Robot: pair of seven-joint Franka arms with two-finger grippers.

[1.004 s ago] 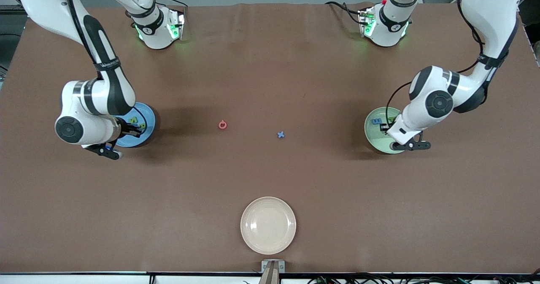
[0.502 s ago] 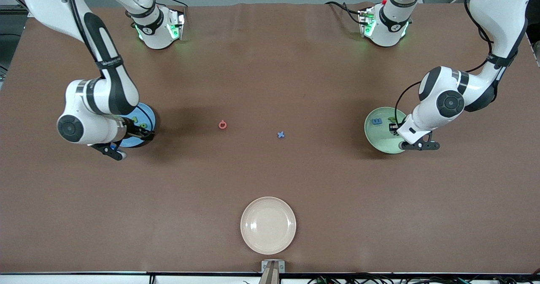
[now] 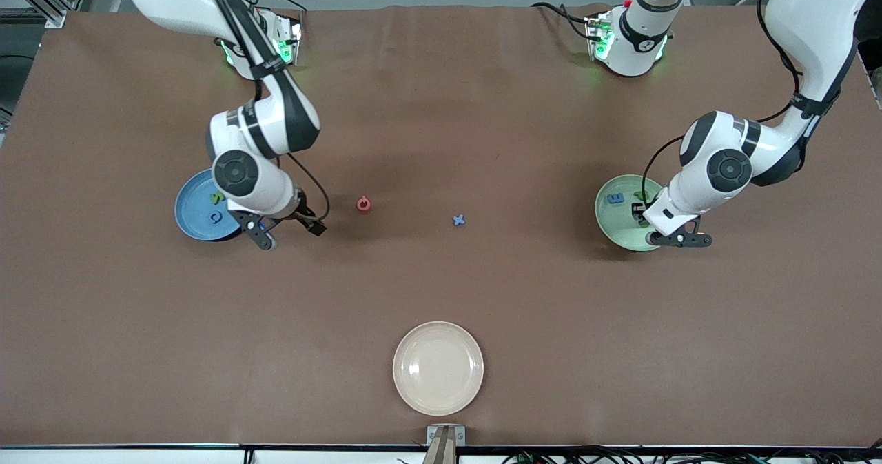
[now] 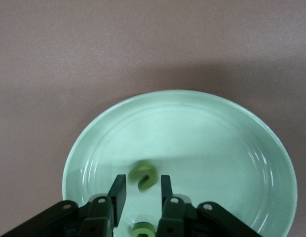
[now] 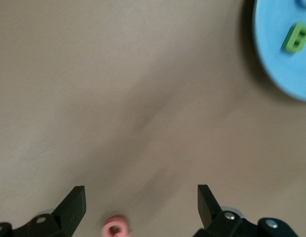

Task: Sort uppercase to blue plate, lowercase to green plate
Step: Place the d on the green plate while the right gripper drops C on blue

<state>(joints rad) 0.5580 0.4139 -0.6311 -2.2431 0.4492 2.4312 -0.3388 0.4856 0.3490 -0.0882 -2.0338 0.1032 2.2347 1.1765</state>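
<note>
My left gripper (image 3: 642, 214) hangs low over the green plate (image 3: 620, 227). Its jaws stand slightly apart in the left wrist view, and a small green hooked lowercase letter (image 4: 143, 176) sits loose and blurred between them over the green plate (image 4: 217, 148). Another green letter (image 4: 143, 229) lies below, and a blue m (image 3: 614, 198) is in the plate. My right gripper (image 3: 291, 233) is wide open and empty over the table between the blue plate (image 3: 189, 212) and the red O (image 3: 363, 204). The blue plate holds a blue C (image 3: 216, 217) and a green B (image 5: 296, 38). The blue x (image 3: 459, 220) lies mid-table.
A cream plate (image 3: 438, 367) sits near the table's front edge, nearer the camera than both loose letters. Both arm bases stand along the table's back edge.
My right arm swung off the blue plate toward the red O and opened wide, leaving the blue C in the plate. My left gripper's jaws parted around the green letter.
</note>
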